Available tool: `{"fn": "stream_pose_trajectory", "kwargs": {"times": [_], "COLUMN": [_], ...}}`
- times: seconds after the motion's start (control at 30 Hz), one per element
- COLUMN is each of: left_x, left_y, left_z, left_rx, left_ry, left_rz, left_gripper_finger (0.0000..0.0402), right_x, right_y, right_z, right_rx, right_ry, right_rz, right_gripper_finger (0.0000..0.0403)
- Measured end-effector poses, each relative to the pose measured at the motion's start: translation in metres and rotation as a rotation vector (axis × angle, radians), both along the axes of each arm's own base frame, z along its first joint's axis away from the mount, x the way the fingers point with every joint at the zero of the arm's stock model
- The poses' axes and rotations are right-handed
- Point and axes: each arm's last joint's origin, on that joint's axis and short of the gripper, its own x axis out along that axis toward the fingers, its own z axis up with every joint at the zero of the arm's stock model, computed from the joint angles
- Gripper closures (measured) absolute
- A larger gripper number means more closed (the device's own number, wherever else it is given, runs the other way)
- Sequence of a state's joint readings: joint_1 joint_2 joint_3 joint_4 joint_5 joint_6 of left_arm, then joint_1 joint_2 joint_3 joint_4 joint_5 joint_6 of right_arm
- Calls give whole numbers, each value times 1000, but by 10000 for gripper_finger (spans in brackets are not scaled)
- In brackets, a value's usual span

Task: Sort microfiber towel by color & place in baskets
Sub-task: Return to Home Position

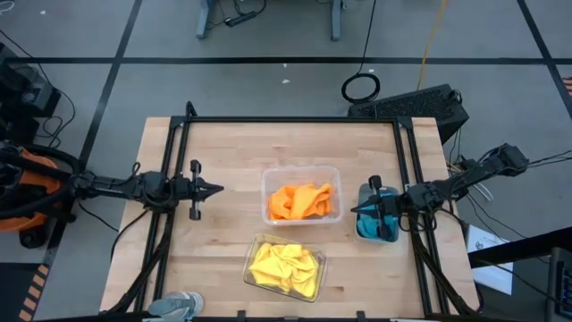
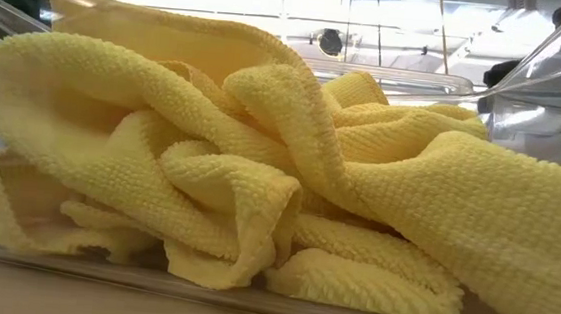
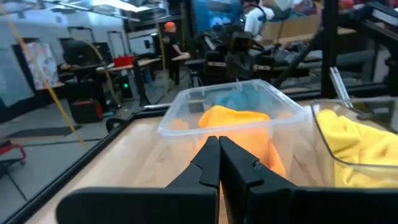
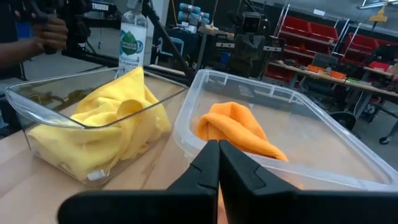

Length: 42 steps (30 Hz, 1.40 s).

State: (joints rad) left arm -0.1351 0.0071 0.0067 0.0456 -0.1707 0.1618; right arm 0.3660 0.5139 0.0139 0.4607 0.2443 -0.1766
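Note:
Orange towels (image 1: 300, 202) lie in a wide clear basket (image 1: 269, 175) at the table's middle, also in the right wrist view (image 4: 236, 127). Yellow towels (image 1: 286, 268) fill the clear basket (image 1: 252, 249) near the near edge and fill the low view (image 2: 259, 175). Blue towels (image 1: 365, 229) sit in the narrow basket (image 1: 361, 190) at the right. My left gripper (image 1: 217, 189) is shut, left of the orange basket (image 3: 249, 99), touching nothing. My right gripper (image 1: 356, 210) is shut, above the narrow basket's left edge.
A small grey thing (image 1: 177, 305) lies at the near left corner. Bare wood shows between my left gripper and the baskets and along the far side (image 1: 286, 143). A spray bottle (image 4: 132, 43) and a person's hand (image 4: 53, 31) show beyond the table.

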Motion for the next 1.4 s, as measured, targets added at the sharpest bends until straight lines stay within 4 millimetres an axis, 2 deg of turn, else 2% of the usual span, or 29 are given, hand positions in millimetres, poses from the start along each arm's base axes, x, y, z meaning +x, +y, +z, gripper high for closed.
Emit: {"fn": "stream_pose_trajectory", "kwargs": {"times": [0.2, 0.4, 0.83, 1.17, 1.4], "left_x": [0, 1, 1, 3, 4], "left_y": [2, 5, 5, 6, 7], "left_z": [-1, -2, -4, -7, -7], "left_rx": [1, 27, 10, 16, 16], "left_ry": [11, 23, 46, 71, 78], "left_rz": [-46, -20, -59, -23, -14], "left_gripper_finger": [398, 398, 398, 398, 398], "right_x": [-2, -6, -32, -30, -28], "right_y": [-2, -4, -13, -18, -30], "right_z": [-1, 1, 10, 12, 13], "right_rx": [17, 24, -7, -76, -77], "right_ry": [22, 3, -114, -146, -152], "right_rz": [-24, -45, -36, 21, -27], "right_gripper_finger": [403, 403, 403, 403, 403]}}
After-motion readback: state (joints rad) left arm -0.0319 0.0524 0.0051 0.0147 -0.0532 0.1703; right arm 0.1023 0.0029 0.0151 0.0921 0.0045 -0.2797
